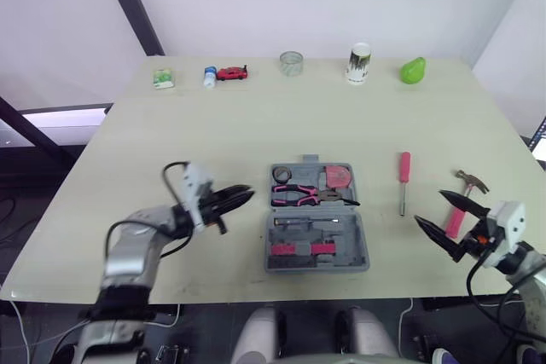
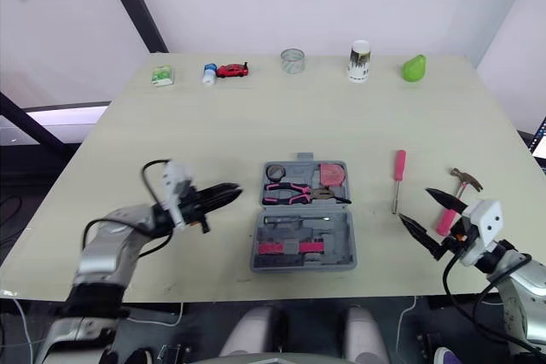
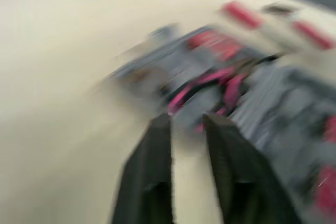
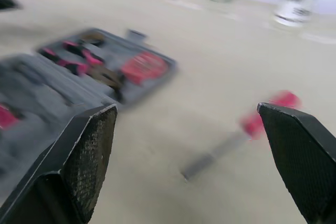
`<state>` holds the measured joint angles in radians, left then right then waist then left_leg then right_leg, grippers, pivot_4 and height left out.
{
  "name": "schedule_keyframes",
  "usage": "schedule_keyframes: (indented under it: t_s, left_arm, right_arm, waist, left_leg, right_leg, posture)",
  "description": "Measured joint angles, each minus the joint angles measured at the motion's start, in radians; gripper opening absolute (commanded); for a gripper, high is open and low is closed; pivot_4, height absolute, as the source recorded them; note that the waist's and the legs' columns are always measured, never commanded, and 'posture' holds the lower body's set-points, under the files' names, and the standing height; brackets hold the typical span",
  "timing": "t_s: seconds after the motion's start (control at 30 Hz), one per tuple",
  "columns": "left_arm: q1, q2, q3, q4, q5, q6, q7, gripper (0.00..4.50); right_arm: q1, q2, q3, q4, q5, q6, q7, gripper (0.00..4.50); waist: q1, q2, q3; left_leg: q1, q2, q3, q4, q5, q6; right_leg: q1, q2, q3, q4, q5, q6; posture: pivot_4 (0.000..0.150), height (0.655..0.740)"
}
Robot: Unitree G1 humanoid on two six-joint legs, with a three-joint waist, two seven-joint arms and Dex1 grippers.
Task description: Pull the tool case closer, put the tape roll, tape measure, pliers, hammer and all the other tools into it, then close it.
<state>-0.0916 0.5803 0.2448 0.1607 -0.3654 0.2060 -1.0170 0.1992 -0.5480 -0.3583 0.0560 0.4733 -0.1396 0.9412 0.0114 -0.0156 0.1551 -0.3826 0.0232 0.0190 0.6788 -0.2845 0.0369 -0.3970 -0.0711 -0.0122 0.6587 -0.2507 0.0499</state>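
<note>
The grey tool case (image 1: 316,242) lies open near the table's front middle. In its far half sit the tape roll (image 1: 282,174), the red tape measure (image 1: 339,176) and the pink-handled pliers (image 1: 305,196). A pink-handled screwdriver (image 1: 403,178) lies on the table right of the case. Further right is the hammer (image 1: 472,182), its pink handle partly behind my right gripper (image 1: 431,208), which is wide open and empty. My left gripper (image 1: 239,195) points at the case's left side, its fingers (image 3: 155,171) a narrow gap apart with nothing between them.
Along the far edge stand a green packet (image 1: 163,78), a small bottle (image 1: 209,77), a red toy car (image 1: 231,73), a clear cup (image 1: 292,63), a white and dark can (image 1: 359,63) and a green pear (image 1: 413,70). Bare tabletop (image 1: 213,134) surrounds the case.
</note>
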Motion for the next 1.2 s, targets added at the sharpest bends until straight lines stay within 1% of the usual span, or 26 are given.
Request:
schedule_keyframes:
  t_s: [0.13, 0.17, 0.23, 0.37, 0.47, 0.7, 0.8, 0.93, 1.1, 1.2]
  left_arm:
    - [0.169, 0.036, 0.132, -0.006, -0.025, -0.024, 0.023, 4.17]
    - [0.219, 0.040, 0.164, -0.011, -0.033, -0.029, 0.026, 4.44]
    - [0.296, 0.044, 0.208, -0.009, -0.038, -0.043, 0.027, 4.44]
    - [0.433, 0.051, 0.311, 0.052, -0.061, -0.080, 0.017, 4.44]
    - [0.465, 0.051, 0.344, 0.067, -0.073, -0.089, 0.017, 4.44]
    - [0.512, 0.041, 0.348, 0.066, -0.083, -0.112, 0.017, 4.44]
    - [0.506, 0.042, 0.348, 0.058, -0.088, -0.112, 0.018, 4.44]
    - [0.464, 0.043, 0.339, 0.036, -0.090, -0.112, 0.020, 4.44]
    - [0.374, 0.059, 0.296, -0.041, -0.105, -0.088, 0.016, 4.44]
    - [0.286, 0.065, 0.236, -0.112, -0.132, -0.038, 0.009, 4.44]
  right_arm:
    - [0.074, 0.000, -0.067, 0.049, 0.007, -0.025, -0.003, 4.50]
    - [0.093, 0.000, -0.085, 0.058, 0.016, -0.025, 0.000, 4.50]
    - [0.134, 0.000, -0.114, 0.073, 0.033, -0.025, 0.008, 4.50]
    - [0.226, 0.001, -0.186, 0.123, 0.055, -0.037, 0.031, 4.50]
    - [0.261, 0.004, -0.212, 0.163, 0.060, -0.052, 0.043, 4.50]
    - [0.305, 0.017, -0.231, 0.283, 0.054, -0.108, 0.072, 4.50]
    - [0.292, 0.021, -0.232, 0.288, 0.057, -0.108, 0.067, 4.50]
    - [0.237, 0.021, -0.234, 0.279, 0.058, -0.109, 0.030, 4.50]
    - [0.140, 0.017, -0.227, 0.214, 0.050, -0.062, -0.067, 4.50]
    - [0.074, -0.008, -0.179, 0.188, -0.001, 0.009, -0.138, 4.50]
  waist:
    - [0.000, 0.000, 0.000]
    - [0.000, 0.000, 0.000]
    - [0.001, 0.000, 0.000]
    - [0.004, 0.000, 0.000]
    - [0.005, 0.000, 0.000]
    - [0.000, 0.000, -0.001]
    - [-0.002, 0.001, -0.002]
    - [0.000, 0.001, -0.002]
    - [0.003, 0.002, -0.002]
    - [0.002, 0.003, -0.003]
  left_leg:
    - [0.002, 0.000, 0.002, -0.004, 0.000, 0.000]
    - [0.002, 0.000, 0.002, -0.005, 0.000, 0.000]
    - [0.002, 0.000, 0.002, -0.006, 0.000, 0.000]
    - [0.002, 0.000, 0.001, -0.008, 0.000, 0.000]
    - [0.002, -0.001, 0.001, -0.008, 0.000, 0.000]
    - [0.001, -0.001, 0.001, -0.011, 0.000, 0.000]
    - [0.002, 0.000, 0.001, -0.011, 0.000, -0.001]
    - [0.002, 0.000, 0.001, -0.011, 0.000, -0.001]
    - [0.000, -0.001, 0.001, -0.011, 0.000, -0.001]
    - [0.000, -0.001, 0.001, -0.011, 0.000, -0.001]
  right_leg:
    - [0.000, -0.002, 0.001, -0.002, -0.002, -0.003]
    - [-0.001, -0.003, 0.001, -0.002, -0.002, -0.004]
    - [0.000, -0.009, 0.002, -0.003, -0.002, -0.004]
    - [-0.001, -0.011, 0.001, -0.006, -0.003, -0.004]
    - [-0.001, -0.014, 0.001, -0.007, -0.003, -0.004]
    - [-0.001, -0.015, 0.001, -0.010, -0.002, -0.005]
    - [-0.001, -0.016, 0.001, -0.010, -0.002, -0.005]
    - [-0.001, -0.017, 0.001, -0.010, -0.002, -0.005]
    - [-0.001, -0.017, 0.000, -0.011, -0.002, -0.005]
    - [-0.001, -0.017, 0.000, -0.011, -0.002, -0.005]
  posture:
    - [0.150, 0.7400]
    - [0.150, 0.7400]
    - [0.150, 0.7400]
    - [0.150, 0.7400]
    - [0.150, 0.7400]
    - [0.150, 0.7400]
    - [0.150, 0.7400]
    - [0.150, 0.7400]
    - [0.150, 0.7400]
    - [0.150, 0.7400]
